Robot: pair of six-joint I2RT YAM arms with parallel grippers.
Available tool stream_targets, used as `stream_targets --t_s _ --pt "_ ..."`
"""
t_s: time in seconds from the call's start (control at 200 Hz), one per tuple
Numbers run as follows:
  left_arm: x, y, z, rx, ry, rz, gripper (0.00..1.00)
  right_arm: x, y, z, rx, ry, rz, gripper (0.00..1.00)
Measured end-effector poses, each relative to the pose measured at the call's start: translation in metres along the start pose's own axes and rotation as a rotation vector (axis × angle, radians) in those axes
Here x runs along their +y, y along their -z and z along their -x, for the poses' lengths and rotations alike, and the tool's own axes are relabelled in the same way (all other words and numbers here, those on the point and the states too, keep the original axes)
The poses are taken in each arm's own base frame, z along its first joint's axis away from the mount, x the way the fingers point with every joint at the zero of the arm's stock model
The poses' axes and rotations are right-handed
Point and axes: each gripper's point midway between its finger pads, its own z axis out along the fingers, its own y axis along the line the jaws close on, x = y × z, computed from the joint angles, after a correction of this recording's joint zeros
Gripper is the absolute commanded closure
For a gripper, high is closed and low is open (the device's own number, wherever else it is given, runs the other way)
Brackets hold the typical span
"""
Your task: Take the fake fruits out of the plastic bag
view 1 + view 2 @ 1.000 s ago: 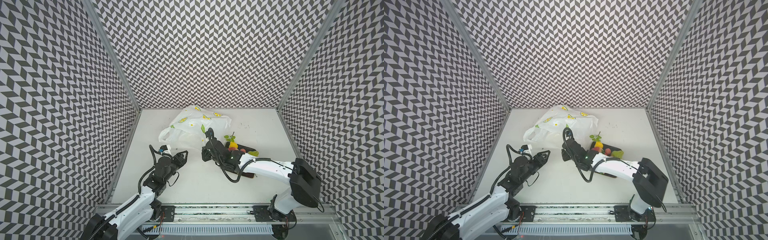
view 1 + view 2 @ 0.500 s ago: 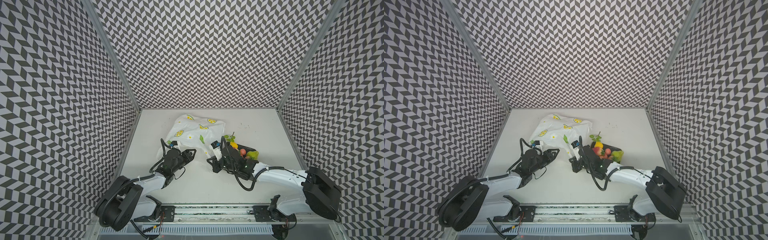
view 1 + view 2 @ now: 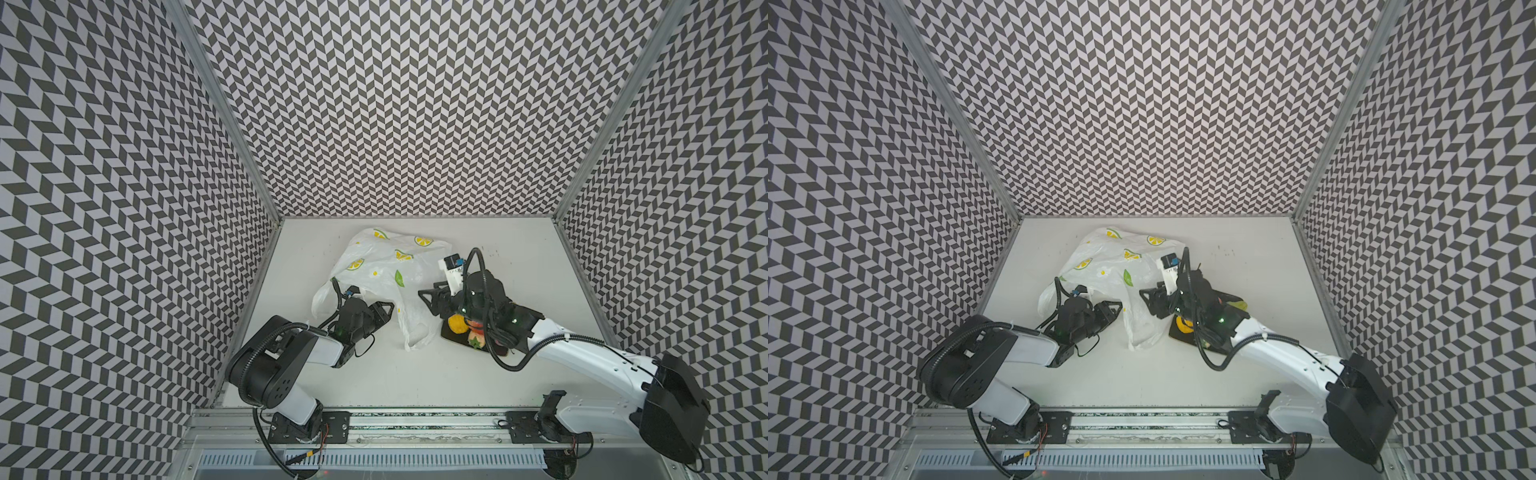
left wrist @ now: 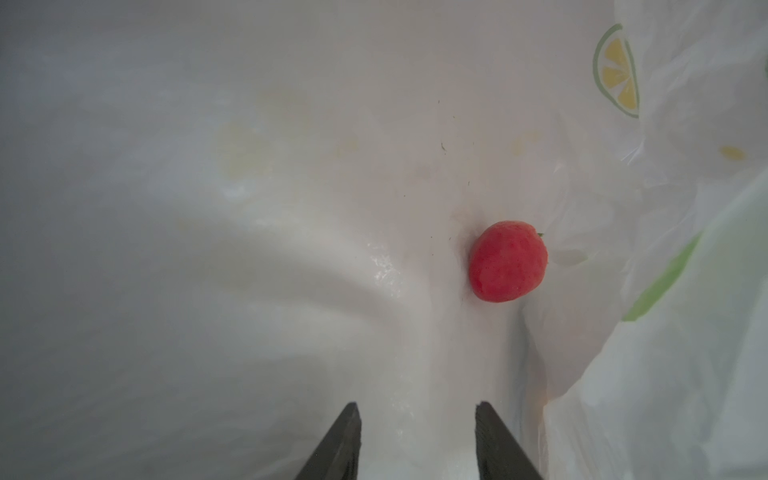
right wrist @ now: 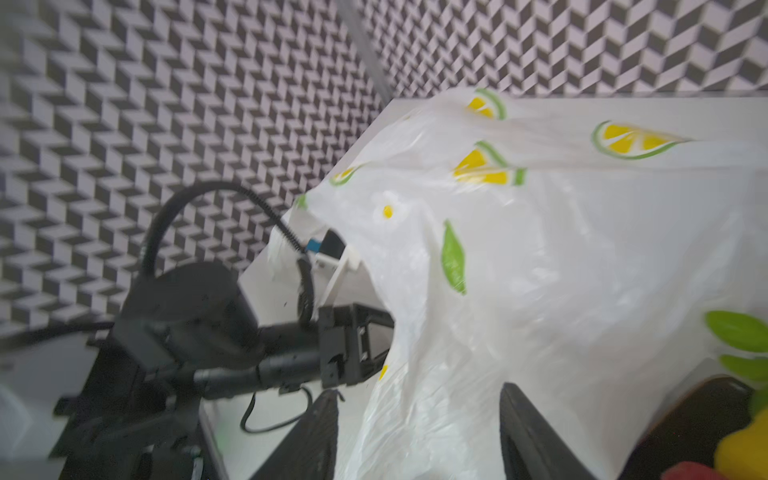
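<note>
W/ left tool (image 4: pixel 415 405) spread & empty at the plastic bag (image 3: pixel 374 272) mouth — one strawberry (image 4: pixel 508 261) lies inside ahead, off-line — re-aim, then pinch gently; right tool (image 5: pixel 417 390), spread too, should hold film up.

A strawberry (image 4: pixel 507 261) lies inside the plastic bag (image 3: pixel 382 270), left of the plate (image 3: pixel 448 340).

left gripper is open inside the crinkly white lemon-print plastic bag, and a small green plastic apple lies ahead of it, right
Not an apple: the left wrist view shows a small red plastic strawberry lying ahead of the left gripper. The rest holds: the gripper is open inside the crinkly white lemon-print plastic bag.
</note>
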Motion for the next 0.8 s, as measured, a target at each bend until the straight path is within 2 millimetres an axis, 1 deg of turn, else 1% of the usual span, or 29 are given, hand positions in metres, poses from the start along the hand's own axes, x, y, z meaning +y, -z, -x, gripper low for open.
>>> stream_targets --t_s 0.055,0.125,0.19,0.225,0.34,0.441,0.556,0.666,0.801 --pt "-0.004 -0.002 0.003 -0.006 -0.002 -0.011 0.53 -0.025 -0.010 0.017 -0.028 -0.050 -0.092 0.60" --pt "-0.008 -0.004 0.006 -0.012 -0.004 -0.021 0.53 -0.056 -0.032 0.031 -0.034 -0.093 -0.214 0.68" --pt "-0.012 -0.005 0.008 -0.016 -0.006 -0.028 0.54 -0.079 -0.054 0.034 -0.018 -0.104 -0.311 0.74" --pt "-0.013 -0.006 0.009 -0.018 -0.007 -0.032 0.53 -0.088 -0.066 0.033 -0.003 -0.104 -0.352 0.76" --pt "-0.016 -0.008 0.011 -0.022 -0.008 -0.038 0.53 -0.115 -0.098 0.022 0.062 -0.074 -0.472 0.79" --pt "-0.018 -0.012 0.013 -0.022 -0.008 -0.038 0.52 -0.131 -0.119 0.012 0.111 -0.044 -0.534 0.80" --pt "-0.018 -0.016 0.013 -0.019 -0.008 -0.035 0.52 -0.146 -0.137 -0.001 0.163 -0.019 -0.580 0.80" --pt "-0.018 -0.018 0.013 -0.018 -0.011 -0.034 0.50 -0.157 -0.153 -0.018 0.222 -0.001 -0.601 0.81" --pt "-0.024 -0.020 0.018 -0.025 -0.025 -0.047 0.47 -0.166 -0.159 -0.044 0.304 0.012 -0.610 0.81"
